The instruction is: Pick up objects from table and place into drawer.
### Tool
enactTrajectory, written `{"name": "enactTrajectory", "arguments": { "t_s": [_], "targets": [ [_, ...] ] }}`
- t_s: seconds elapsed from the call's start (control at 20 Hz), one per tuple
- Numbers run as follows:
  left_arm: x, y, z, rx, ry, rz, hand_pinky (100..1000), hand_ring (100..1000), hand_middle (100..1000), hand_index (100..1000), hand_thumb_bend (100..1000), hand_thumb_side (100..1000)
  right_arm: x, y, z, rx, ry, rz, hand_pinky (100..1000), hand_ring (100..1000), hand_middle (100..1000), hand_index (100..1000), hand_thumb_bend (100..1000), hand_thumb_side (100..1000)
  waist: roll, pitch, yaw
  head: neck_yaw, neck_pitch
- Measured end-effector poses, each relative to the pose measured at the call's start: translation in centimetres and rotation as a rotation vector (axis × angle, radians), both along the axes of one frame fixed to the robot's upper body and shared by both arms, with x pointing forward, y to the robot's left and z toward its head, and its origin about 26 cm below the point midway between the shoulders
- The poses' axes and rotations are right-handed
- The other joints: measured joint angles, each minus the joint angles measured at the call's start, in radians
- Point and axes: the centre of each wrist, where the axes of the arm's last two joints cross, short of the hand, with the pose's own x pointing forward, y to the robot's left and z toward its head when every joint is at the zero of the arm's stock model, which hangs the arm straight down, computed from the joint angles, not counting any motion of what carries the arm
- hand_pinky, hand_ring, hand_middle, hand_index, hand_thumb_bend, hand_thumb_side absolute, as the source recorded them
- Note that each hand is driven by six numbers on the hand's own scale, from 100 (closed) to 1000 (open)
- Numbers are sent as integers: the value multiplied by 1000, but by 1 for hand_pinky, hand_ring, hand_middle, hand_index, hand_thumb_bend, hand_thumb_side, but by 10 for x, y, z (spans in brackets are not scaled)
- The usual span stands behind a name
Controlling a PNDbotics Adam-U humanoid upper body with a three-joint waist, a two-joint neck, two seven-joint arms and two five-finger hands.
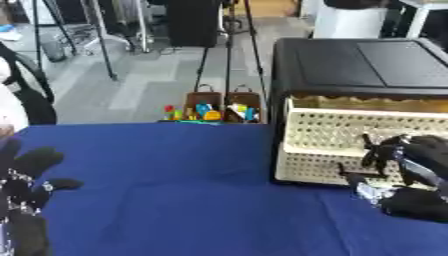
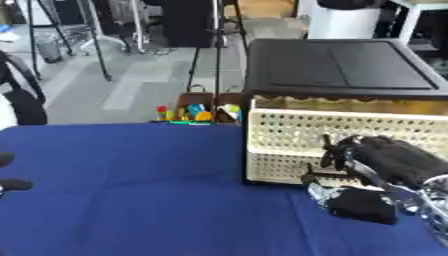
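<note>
A black cabinet (image 1: 359,65) stands at the right of the blue table (image 1: 175,190). Its cream perforated drawer (image 2: 289,135) is pulled out a little, and the inside shows along the top. My right hand (image 2: 394,162), in a black glove, is right up against the drawer's front at its lower right, by a short dark bar (image 2: 322,176) on that front. My left hand (image 1: 26,170) is held open above the table at the lower left edge, fingers up. No loose object shows on the table.
Past the table's far edge, two small brown boxes (image 1: 223,107) with colourful bits stand on the grey floor. Tripod legs and black stands rise behind them. A dark and white shape fills the far left edge.
</note>
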Motion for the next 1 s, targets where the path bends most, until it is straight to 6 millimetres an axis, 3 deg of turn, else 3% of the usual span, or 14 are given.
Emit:
{"name": "enactTrajectory", "arguments": {
  "t_s": [0.65, 0.7, 0.75, 1.0],
  "targets": [
    [0, 0, 0, 4, 0, -3, 525, 762, 714, 934, 365, 948, 0, -1, 5, 8, -18, -20, 107, 464, 675, 790, 278, 956, 3, 0, -1, -1, -5],
    [0, 0, 0, 4, 0, -4, 525, 762, 714, 934, 365, 948, 0, 0, 7, 8, -22, -18, 106, 464, 676, 790, 294, 1000, 3, 0, 1, -1, -6],
    [0, 0, 0, 4, 0, -4, 525, 762, 714, 934, 365, 948, 0, 1, 8, 8, -26, -15, 106, 464, 675, 790, 279, 956, 3, 0, 2, -1, -7],
    [0, 0, 0, 4, 1, -6, 525, 762, 714, 934, 365, 949, 0, 5, 15, 7, -42, 3, 106, 464, 675, 791, 279, 958, 0, 0, 5, -6, -8]
  ]
}}
